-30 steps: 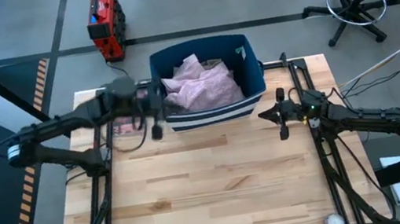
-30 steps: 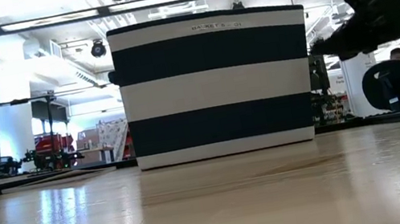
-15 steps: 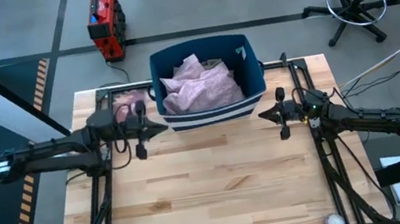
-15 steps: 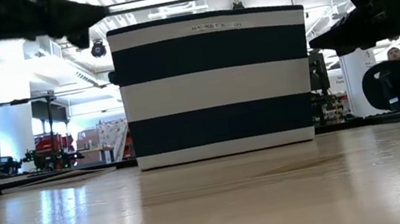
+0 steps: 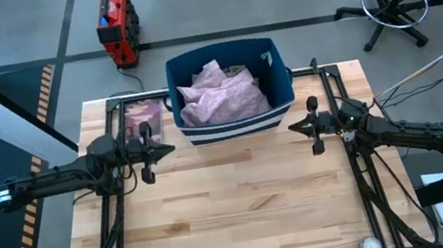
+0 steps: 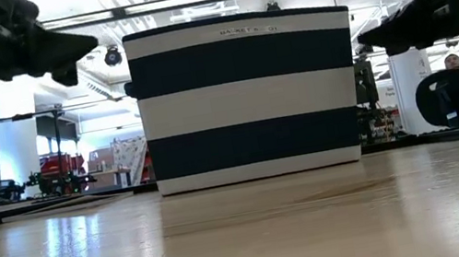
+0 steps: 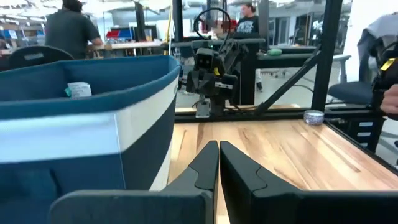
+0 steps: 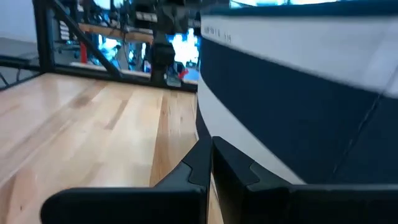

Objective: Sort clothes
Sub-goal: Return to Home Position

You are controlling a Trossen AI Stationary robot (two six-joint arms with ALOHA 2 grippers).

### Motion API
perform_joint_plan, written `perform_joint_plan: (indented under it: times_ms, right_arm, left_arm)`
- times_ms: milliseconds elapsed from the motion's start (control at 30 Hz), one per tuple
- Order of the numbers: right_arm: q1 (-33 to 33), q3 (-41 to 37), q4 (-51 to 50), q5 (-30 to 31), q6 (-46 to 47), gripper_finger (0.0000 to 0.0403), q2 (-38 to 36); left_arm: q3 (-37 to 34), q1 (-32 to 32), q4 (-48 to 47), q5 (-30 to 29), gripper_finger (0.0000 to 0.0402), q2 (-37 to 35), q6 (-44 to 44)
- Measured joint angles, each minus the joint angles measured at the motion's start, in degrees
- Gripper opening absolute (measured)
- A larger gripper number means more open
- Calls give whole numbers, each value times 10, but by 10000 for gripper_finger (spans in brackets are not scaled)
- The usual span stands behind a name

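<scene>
A pale pink garment (image 5: 223,97) lies heaped inside the navy bin with white stripes (image 5: 281,89) at the table's far middle; a bit of a grey garment shows behind it. My left gripper (image 5: 169,148) is shut and empty, level, just off the bin's near left corner; it also shows in the left wrist view (image 7: 218,148) and the low view (image 6: 89,42). My right gripper (image 5: 292,127) is shut and empty off the bin's near right corner; it also shows in the right wrist view (image 8: 211,147) and the low view (image 6: 363,34).
A flat pink-covered book (image 5: 142,118) lies on the table left of the bin. A small roll of tape (image 5: 369,245) sits at the near right corner. Bare wooden table (image 5: 233,201) stretches in front of the bin. People show in the room beyond (image 7: 68,31).
My left gripper has drawn back from beside the bin's left wall toward the table's near and left edges and has come down to about the height of the bin's rim. The bin and the clothes in it have not moved.
</scene>
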Motion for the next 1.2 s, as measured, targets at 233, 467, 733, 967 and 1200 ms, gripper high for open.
perform_joint_plan:
  times_ms: [233,467,733,967,1200]
  right_arm:
    - [0,0,-28,-3,30,0,-80]
    - [0,0,-91,6,28,0,-155]
    - [0,0,-169,18,36,0,-232]
    - [0,-1,-125,18,42,0,-220]
    - [1,-1,-113,15,51,0,-201]
  left_arm:
    - [-47,0,-17,1,0,-91,-19]
    - [-48,0,-87,1,0,-161,-31]
    - [-61,0,-136,0,0,-232,-29]
    - [-63,0,-156,-5,0,-266,-14]
    - [-86,0,-152,-16,0,-266,-31]
